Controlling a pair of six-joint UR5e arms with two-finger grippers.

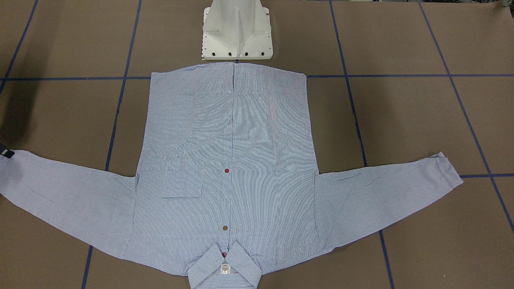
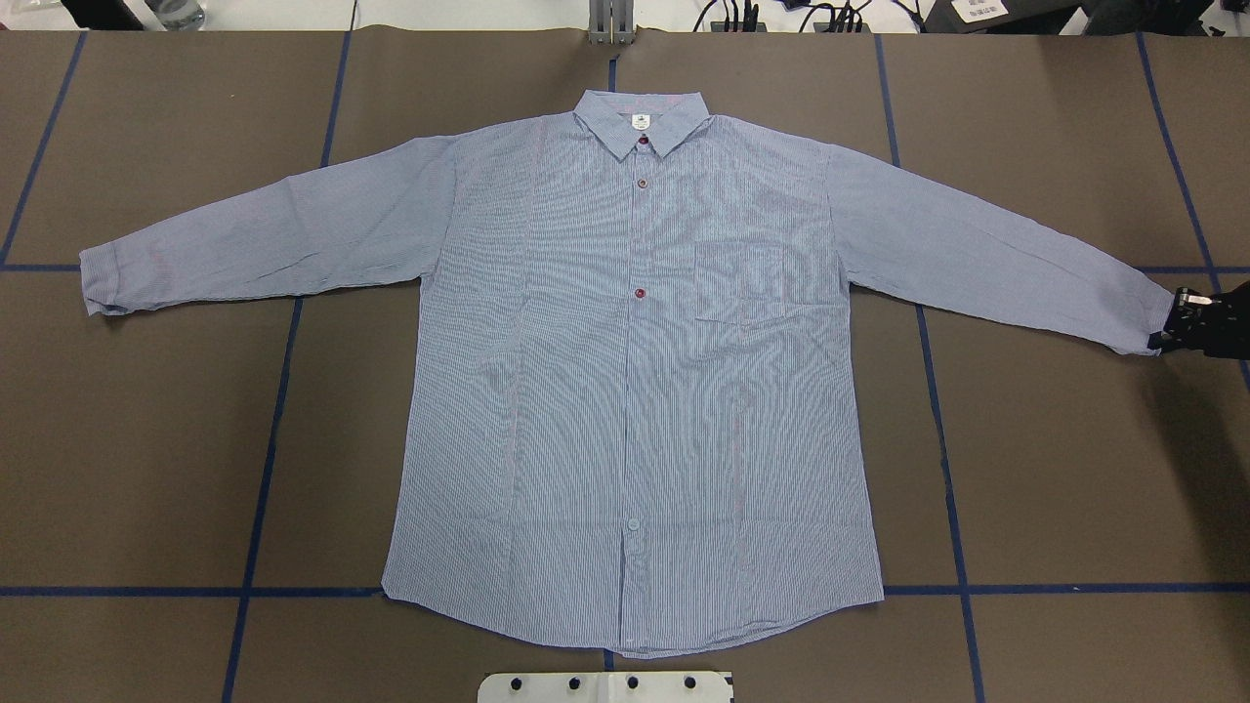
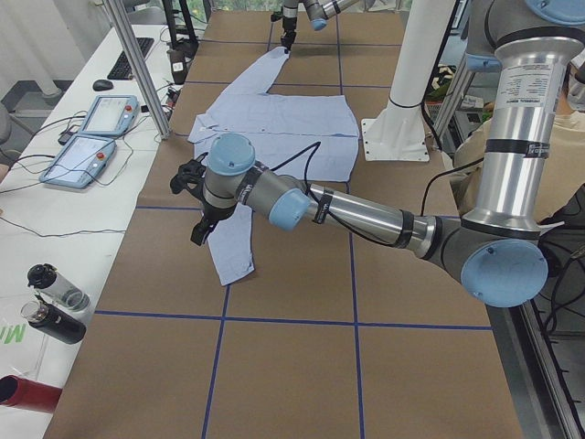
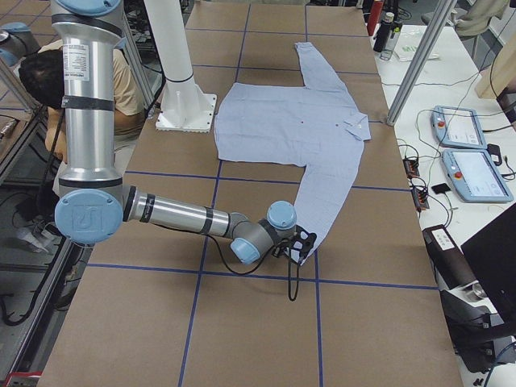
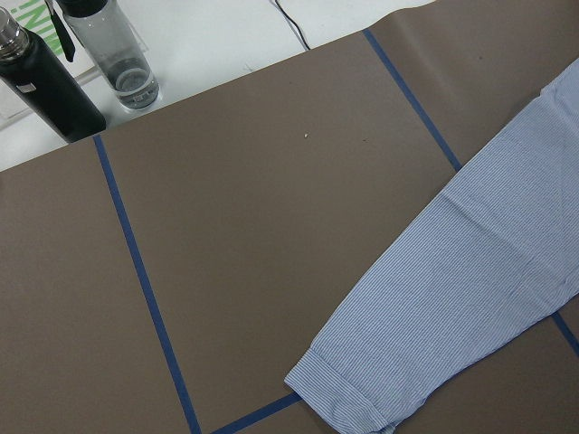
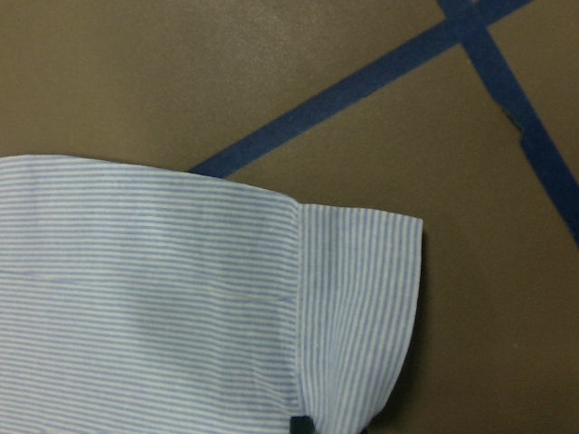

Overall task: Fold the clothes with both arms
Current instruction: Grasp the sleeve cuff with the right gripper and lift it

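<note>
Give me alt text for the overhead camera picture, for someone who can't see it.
A light blue-and-white striped long-sleeved shirt lies flat and buttoned, front up, sleeves spread wide, collar farthest from the robot, on a brown table crossed by blue tape lines. The right gripper sits at the cuff on the view's right edge.

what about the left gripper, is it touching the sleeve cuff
Apart. The overhead view shows the sleeve cuff lying bare, no left gripper on it.

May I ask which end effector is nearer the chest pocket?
Right: the right end effector is at the cuff nearer the chest pocket; left end effector by the opposite cuff.
</note>
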